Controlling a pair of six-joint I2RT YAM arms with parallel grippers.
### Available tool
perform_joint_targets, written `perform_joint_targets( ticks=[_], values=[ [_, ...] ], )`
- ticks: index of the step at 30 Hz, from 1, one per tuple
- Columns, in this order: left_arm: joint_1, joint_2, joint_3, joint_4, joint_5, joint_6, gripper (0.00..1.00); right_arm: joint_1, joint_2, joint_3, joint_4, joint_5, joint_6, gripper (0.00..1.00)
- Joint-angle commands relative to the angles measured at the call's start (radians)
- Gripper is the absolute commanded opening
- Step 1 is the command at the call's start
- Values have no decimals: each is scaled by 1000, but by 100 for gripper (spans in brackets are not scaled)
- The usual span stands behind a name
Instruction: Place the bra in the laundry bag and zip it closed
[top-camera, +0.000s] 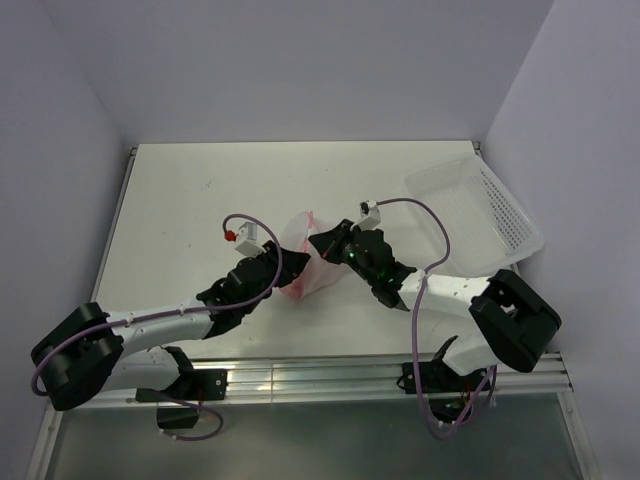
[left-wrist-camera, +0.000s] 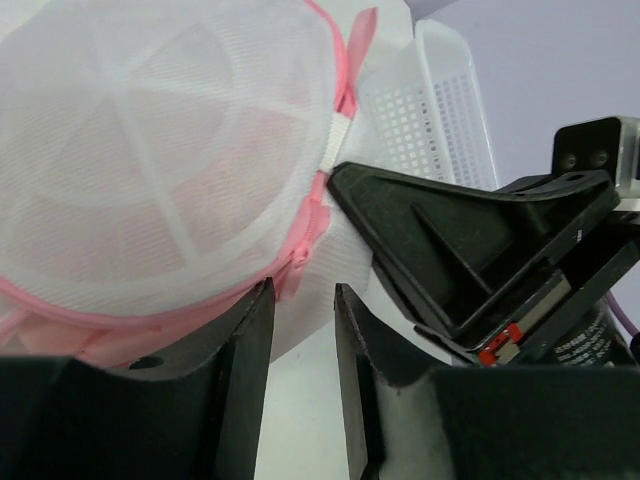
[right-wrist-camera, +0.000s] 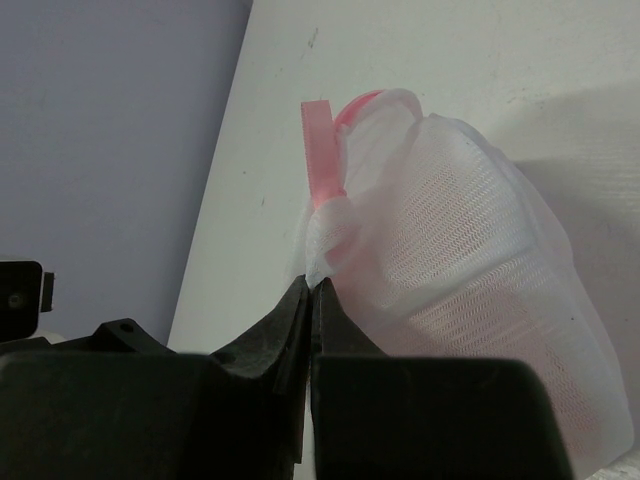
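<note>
The laundry bag (top-camera: 308, 262), a round white mesh pouch with a pink zipper rim, sits mid-table between my two grippers. It takes up much of the left wrist view (left-wrist-camera: 170, 170) and part of the right wrist view (right-wrist-camera: 460, 260). The bra shows only as a pink tint through the mesh (left-wrist-camera: 210, 190). My right gripper (right-wrist-camera: 313, 285) is shut on a pinch of the bag's mesh just below its pink loop (right-wrist-camera: 322, 150). My left gripper (left-wrist-camera: 303, 300) is open beside the bag's pink zipper (left-wrist-camera: 318, 205), nothing between its jaws.
A white perforated plastic basket (top-camera: 480, 205) stands at the back right and shows in the left wrist view (left-wrist-camera: 430, 110). The right arm's black wrist (left-wrist-camera: 480, 250) is close on the left gripper's right side.
</note>
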Motion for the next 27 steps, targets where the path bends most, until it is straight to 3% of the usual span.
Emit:
perform_joint_targets(
  ticks=[1, 10, 18, 27],
  values=[
    [1, -8, -23, 33, -5, -20, 37, 7, -9, 1, 49, 1, 5, 0],
    [1, 35, 8, 84, 18, 2, 34, 7, -13, -5, 48, -1, 4, 0],
    [1, 12, 9, 66, -12, 11, 13, 8, -9, -13, 55, -7, 10, 0],
    [1, -1, 2, 53, -25, 10, 0, 7, -23, -9, 39, 2, 2, 0]
  ],
)
